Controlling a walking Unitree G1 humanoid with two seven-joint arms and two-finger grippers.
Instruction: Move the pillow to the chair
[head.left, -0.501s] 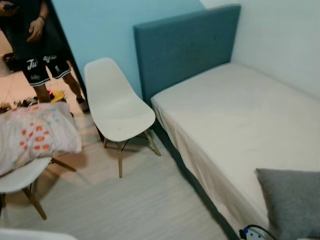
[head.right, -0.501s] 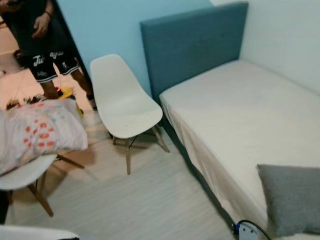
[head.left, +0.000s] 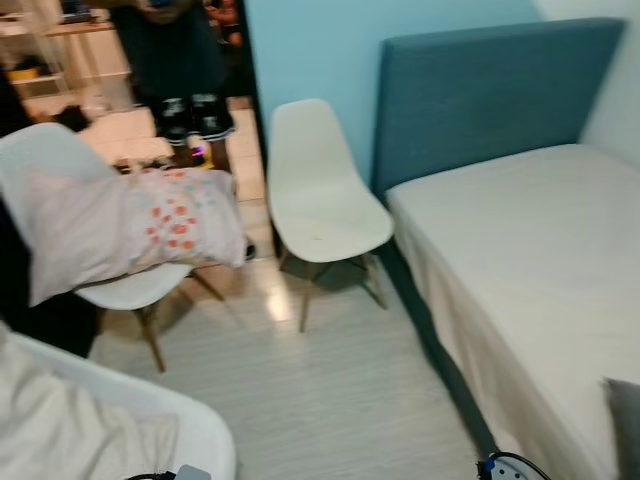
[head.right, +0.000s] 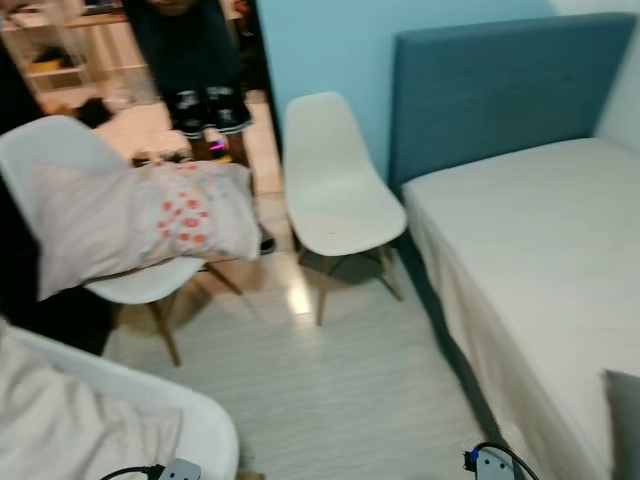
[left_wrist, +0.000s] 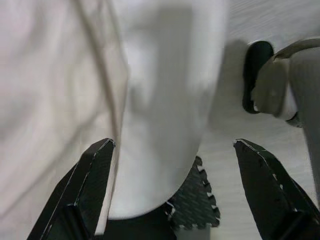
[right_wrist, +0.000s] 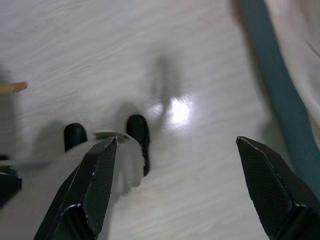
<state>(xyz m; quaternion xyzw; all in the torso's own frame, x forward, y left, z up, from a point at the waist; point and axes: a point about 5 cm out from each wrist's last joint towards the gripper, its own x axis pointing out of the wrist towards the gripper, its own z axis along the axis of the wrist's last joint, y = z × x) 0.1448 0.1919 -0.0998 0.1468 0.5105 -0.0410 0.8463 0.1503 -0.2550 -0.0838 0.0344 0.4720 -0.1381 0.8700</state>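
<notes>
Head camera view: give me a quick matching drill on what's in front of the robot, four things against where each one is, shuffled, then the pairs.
Things:
1. floral pillow
2. empty white chair
3. teal headboard
4. mattress

Places:
A. against the blue wall, at the head of the bed
B. lying on the seat of the chair to the robot's left
C. standing between the pillow's chair and the bed
D. to the robot's right, running back to the headboard

Pairs: 1-B, 2-C, 3-A, 4-D
</notes>
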